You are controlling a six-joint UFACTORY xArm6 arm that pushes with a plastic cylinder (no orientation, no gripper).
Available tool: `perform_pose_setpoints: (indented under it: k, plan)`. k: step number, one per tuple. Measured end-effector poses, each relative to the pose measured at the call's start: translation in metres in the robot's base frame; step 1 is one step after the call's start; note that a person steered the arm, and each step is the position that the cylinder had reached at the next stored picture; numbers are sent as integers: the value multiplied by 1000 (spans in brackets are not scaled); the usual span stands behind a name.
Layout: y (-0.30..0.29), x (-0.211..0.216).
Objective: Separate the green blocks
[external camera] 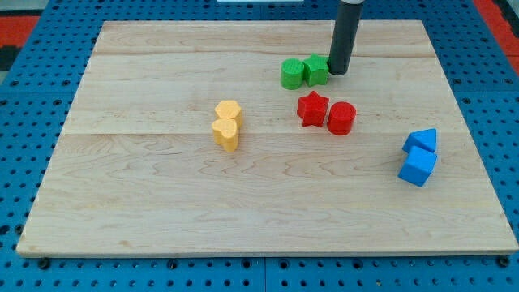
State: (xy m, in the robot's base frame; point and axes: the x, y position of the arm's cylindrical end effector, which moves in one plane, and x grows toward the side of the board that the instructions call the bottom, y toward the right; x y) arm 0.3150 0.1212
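The dark, matte rod stands nearly upright over the pale wooden board (pixel 162 203), whose grain runs in long planks across the view, and my tip (pixel 337 72) rests on the wood with nothing grasped, pressed right against the view's right side of the green star block (pixel 317 70). Just beyond that block, further toward the view's left of the tip, sits the green cylinder (pixel 292 74), touching its partner. Below the tip lie a red star block (pixel 312 109) and a red cylinder (pixel 341 118), side by side. Well off to the tip's lower right are two blue angular blocks (pixel 420 156), and far to its lower left two yellow rounded blocks (pixel 228 124) are touching each other.
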Motion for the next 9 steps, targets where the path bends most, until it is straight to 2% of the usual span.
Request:
perform_pose_setpoints:
  k: [1,2,3,4,6,8,9]
  plan:
    - [0,32]
    - [-14,35]
    - [-34,-12]
    - [-44,-32]
    - [-31,10]
    - [-85,11]
    - [-41,10]
